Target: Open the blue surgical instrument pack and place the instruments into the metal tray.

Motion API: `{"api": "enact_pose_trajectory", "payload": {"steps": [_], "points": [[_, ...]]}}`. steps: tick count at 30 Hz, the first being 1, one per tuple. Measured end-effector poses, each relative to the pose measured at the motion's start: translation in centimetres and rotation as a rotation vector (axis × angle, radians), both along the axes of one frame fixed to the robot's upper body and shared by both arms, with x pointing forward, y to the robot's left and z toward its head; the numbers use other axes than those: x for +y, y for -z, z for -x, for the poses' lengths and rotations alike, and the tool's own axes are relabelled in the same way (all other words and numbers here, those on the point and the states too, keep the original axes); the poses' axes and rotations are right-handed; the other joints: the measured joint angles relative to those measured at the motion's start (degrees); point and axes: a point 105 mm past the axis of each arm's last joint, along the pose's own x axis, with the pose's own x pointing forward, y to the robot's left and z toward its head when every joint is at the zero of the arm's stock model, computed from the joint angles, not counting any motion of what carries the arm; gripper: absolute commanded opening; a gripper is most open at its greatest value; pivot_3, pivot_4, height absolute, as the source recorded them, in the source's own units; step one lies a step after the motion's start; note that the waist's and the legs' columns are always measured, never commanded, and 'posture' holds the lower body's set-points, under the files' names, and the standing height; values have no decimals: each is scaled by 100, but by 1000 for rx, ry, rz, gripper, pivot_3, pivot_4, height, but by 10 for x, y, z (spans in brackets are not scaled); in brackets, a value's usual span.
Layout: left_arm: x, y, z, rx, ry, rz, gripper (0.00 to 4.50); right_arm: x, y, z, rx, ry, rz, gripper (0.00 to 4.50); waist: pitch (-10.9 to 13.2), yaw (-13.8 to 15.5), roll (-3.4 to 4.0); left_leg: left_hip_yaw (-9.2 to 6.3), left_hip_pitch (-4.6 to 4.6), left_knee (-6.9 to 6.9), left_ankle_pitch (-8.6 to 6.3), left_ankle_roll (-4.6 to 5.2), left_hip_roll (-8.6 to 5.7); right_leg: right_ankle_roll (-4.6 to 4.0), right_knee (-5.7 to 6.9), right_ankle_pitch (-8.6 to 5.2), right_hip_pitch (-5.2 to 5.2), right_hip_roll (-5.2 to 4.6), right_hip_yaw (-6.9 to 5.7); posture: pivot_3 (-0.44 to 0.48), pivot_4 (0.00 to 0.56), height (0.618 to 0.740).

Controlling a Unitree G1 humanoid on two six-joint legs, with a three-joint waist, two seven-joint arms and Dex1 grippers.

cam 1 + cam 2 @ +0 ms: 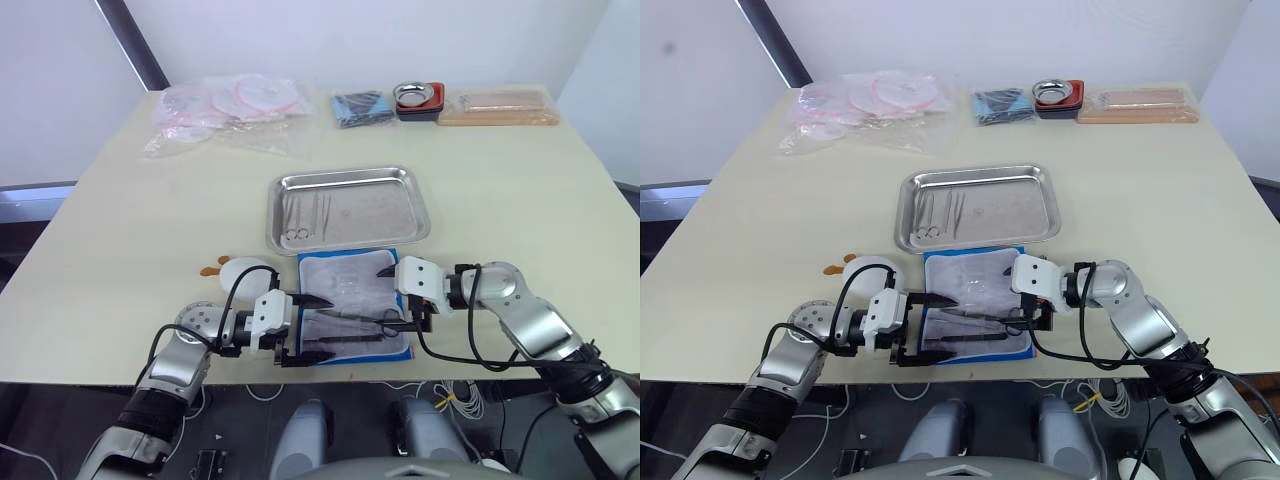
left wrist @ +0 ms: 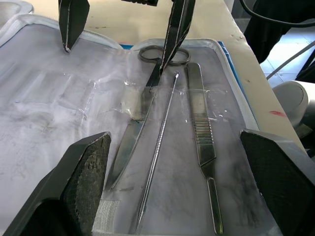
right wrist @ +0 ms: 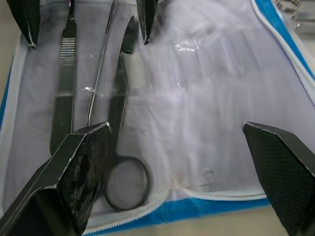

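My left gripper (image 2: 172, 187) spread wide, holding nothing, over the opened blue surgical instrument pack (image 1: 345, 275); my right gripper (image 3: 177, 172) equally wide, one finger apparently touching the scissors (image 2: 142, 128); some instruments (image 1: 305, 215) in the metal tray (image 1: 400, 225), beyond the pack

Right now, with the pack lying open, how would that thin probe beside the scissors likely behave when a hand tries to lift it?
The probe is a thin, smooth rod lying flat on the lining, so it probably slips or rolls between fingertips. It seems tucked under a clear pocket strip, so it may snag rather than lift freely. Likely stiff and light.
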Motion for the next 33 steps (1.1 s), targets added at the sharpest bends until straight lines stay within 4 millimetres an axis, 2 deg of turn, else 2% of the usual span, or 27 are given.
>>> {"api": "enact_pose_trajectory", "payload": {"steps": [13, 21, 22, 29, 31, 33], "points": [[0, 0, -1, -3, -8, -2, 4415, 11, 7, 5, 41, -25, -11, 4500, -4, -10, -2, 0, 2, 0, 0, 0, 0, 2, 0, 1, 1, 0, 1, 0, 150, 740], [0, 1, -1, -3, -11, -2, 4415, 10, 8, 2, 18, -10, 3, 4500, -10, -11, -2, 1, 4, 0, 0, 0, 0, 2, 0, 1, 2, 0, 2, 0, 150, 740], [0, 1, -1, -4, -10, -2, 4500, 9, 8, 2, 19, -13, 7, 3938, -12, -11, -2, 1, 4, 0, 0, 0, 0, 2, 0, 1, 2, -1, 2, 0, 150, 740], [1, 2, -2, -4, -20, -2, 4500, 10, 14, 10, 52, -77, 29, 728, -22, -19, -6, 1, 7, 0, 1, 1, 0, -7, 0, -4, 3, 0, 3, 0, 150, 740], [1, 2, -2, -3, -23, -2, 4500, 12, 14, 12, 56, -95, 31, 74, -25, -23, -6, 1, 10, 1, 2, 2, 1, -11, 0, -6, 5, 0, 4, 0, 150, 740], [1, 2, -2, -3, -24, -2, 4500, 11, 15, 12, 56, -93, 32, 74, -31, -25, -8, 3, 11, 2, 2, 2, 1, -11, 0, -6, 5, 0, 5, 0, 150, 740]]}}
